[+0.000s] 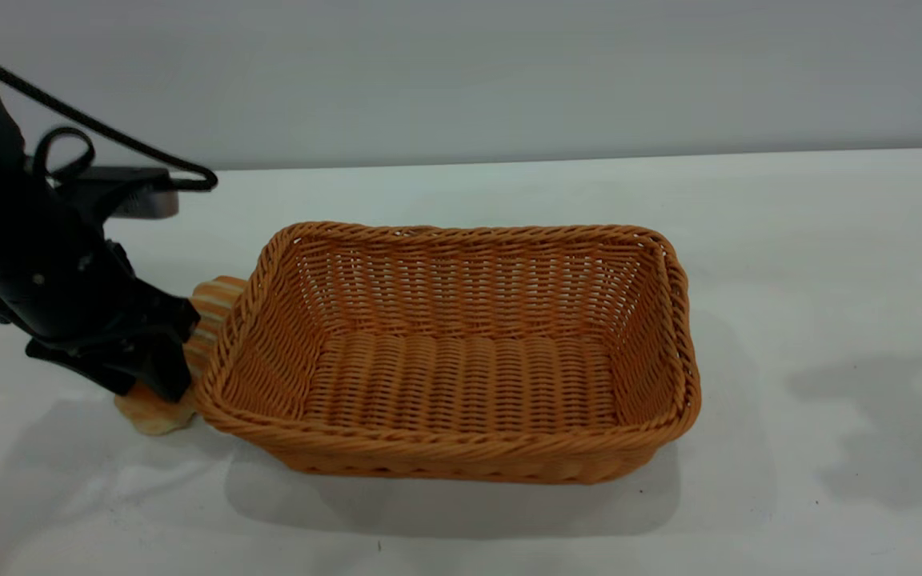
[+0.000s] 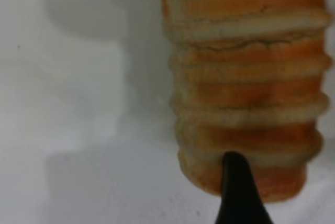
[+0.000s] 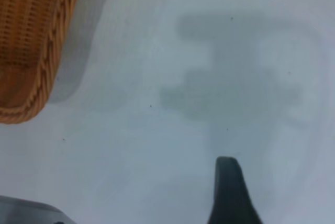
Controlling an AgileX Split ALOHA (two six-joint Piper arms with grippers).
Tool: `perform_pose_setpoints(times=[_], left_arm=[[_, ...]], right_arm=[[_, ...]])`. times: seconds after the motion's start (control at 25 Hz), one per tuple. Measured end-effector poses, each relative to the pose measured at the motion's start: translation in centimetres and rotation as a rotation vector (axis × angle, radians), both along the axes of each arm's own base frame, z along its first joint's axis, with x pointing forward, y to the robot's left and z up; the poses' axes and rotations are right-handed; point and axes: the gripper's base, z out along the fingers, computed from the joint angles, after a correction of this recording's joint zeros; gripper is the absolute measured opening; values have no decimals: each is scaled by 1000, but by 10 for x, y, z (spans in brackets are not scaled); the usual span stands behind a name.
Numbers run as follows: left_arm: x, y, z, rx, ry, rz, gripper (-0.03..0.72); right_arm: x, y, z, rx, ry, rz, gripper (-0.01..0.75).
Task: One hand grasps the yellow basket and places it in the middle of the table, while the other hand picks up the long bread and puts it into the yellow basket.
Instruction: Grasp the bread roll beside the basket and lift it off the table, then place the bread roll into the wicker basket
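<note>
The yellow basket (image 1: pixel 461 448) stands empty and upright in the middle of the white table (image 1: pixel 813 264). The long bread (image 1: pixel 211 307) lies on the table against the basket's left end, striped orange and cream. My left gripper (image 1: pixel 158 382) is down on the bread's near end, and most of the bread's middle is hidden behind it. In the left wrist view the bread (image 2: pixel 246 93) fills the right half of the frame with my left gripper (image 2: pixel 236 182) over its end. My right gripper (image 3: pixel 230 187) hovers over bare table to the right of the basket (image 3: pixel 31 41); it is out of the exterior view.
A black cable (image 1: pixel 93 128) loops off the left arm above the table's back left. The right arm's shadow (image 1: pixel 893 424) falls on the table right of the basket.
</note>
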Motion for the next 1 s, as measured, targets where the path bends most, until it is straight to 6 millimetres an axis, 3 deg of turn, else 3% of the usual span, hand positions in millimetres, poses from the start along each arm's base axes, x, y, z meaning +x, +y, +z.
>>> perform_pose_setpoints(times=[0.2, 0.36, 0.48, 0.64, 0.8, 1.0], left_arm=[[3, 2, -12, 20, -23, -1, 461], [3, 3, -18, 40, -25, -25, 390], [3, 3, -20, 44, -23, -31, 288], [4, 10, -17, 41, -18, -12, 71], [6, 29, 7, 12, -34, 121, 48], [8, 33, 74, -36, -187, 217, 48]], right_arm=[[0, 0, 0, 0, 1, 0, 498], [0, 0, 0, 0, 2, 0, 484], [0, 0, 0, 0, 3, -1, 484], [-1, 0, 0, 0, 7, -4, 482], [-1, 0, 0, 0, 8, -3, 482], [-1, 0, 0, 2, 9, -10, 482]])
